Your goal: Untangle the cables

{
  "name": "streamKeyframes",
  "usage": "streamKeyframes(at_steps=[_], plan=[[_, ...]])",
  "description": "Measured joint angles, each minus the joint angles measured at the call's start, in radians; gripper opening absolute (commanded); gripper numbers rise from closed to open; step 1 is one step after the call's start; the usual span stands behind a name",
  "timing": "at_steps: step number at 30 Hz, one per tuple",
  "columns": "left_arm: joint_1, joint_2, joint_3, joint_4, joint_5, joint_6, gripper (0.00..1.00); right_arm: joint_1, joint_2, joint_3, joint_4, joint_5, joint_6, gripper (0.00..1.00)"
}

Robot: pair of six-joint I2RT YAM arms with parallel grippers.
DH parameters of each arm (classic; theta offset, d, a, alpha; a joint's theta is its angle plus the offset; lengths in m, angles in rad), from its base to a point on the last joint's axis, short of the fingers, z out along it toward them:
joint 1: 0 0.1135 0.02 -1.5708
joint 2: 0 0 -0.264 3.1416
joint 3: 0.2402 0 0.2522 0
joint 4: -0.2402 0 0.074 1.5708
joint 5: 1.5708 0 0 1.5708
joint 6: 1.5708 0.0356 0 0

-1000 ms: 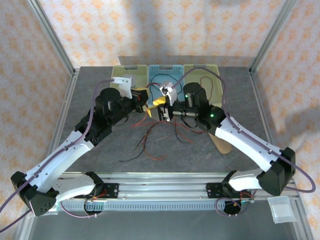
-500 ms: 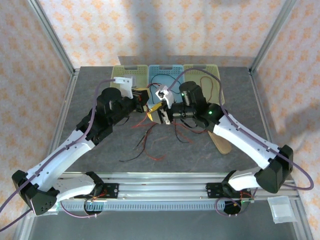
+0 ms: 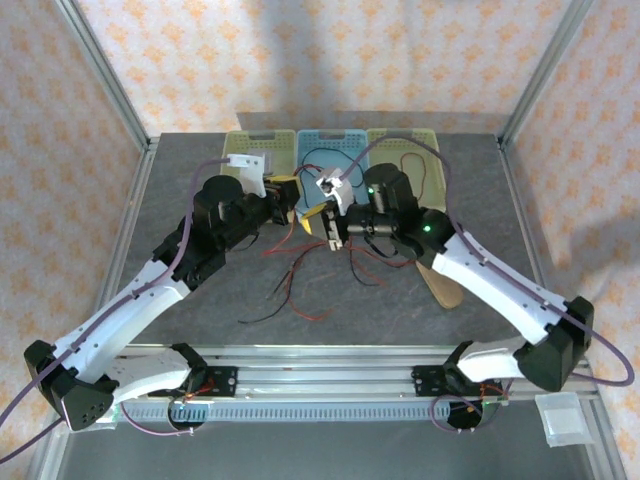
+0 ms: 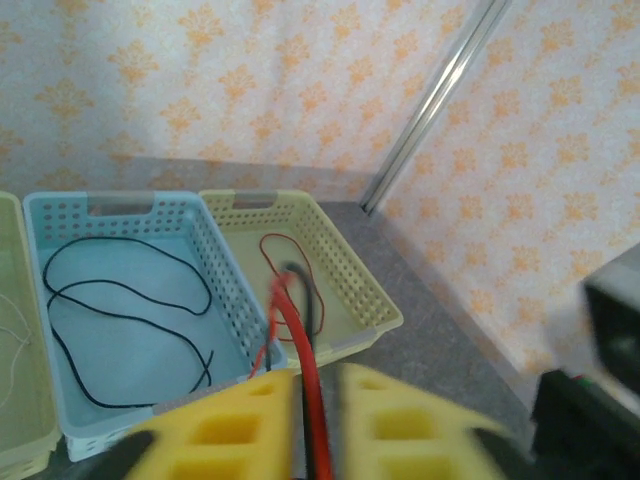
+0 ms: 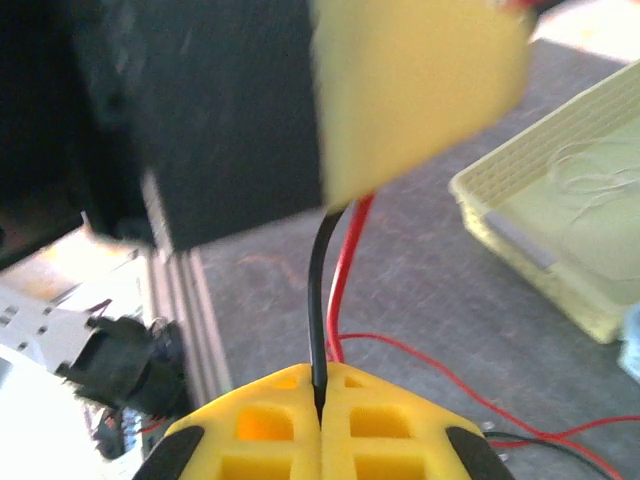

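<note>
The loose cables (image 3: 300,262), red and black, lie tangled on the grey table between the two arms. My left gripper (image 3: 293,203) and right gripper (image 3: 328,228) face each other high above the tangle. In the left wrist view my left gripper (image 4: 313,378) is open by a narrow gap. A red cable (image 4: 300,330) and a black strand beside it run through that gap, against the left finger. In the right wrist view my right gripper (image 5: 320,373) is shut on a black cable (image 5: 318,300), which rises toward the other gripper's yellow finger (image 5: 410,90). A red cable (image 5: 345,270) runs beside it.
Three baskets stand in a row at the back. The blue basket (image 4: 215,250) holds a black cable (image 4: 120,290). The yellow basket (image 4: 350,260) holds a red one (image 4: 268,245), and the pale green basket (image 5: 520,235) holds thin white wire (image 5: 590,170). A tan flat piece (image 3: 446,288) lies under the right arm.
My right gripper has gone from open to shut on the black cable. My left gripper's jaws have parted a little. Both grippers stay close together above the tangle.
</note>
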Motion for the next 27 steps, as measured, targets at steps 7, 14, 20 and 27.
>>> streamKeyframes(at_steps=[7,14,20,27], plan=[[0.000,-0.023,-0.064,0.036,0.008,-0.023,0.73,0.001,-0.106,-0.032,0.040,0.219,0.034,0.00],[0.000,-0.073,-0.125,0.041,0.010,-0.023,0.72,0.000,-0.110,-0.037,0.080,0.298,0.063,0.00],[0.000,-0.075,-0.206,0.064,0.053,-0.026,0.69,0.000,-0.110,-0.037,0.106,0.336,0.099,0.00],[-0.009,-0.021,-0.280,0.229,0.255,-0.088,0.69,0.000,-0.089,-0.037,0.141,0.317,0.132,0.00]])
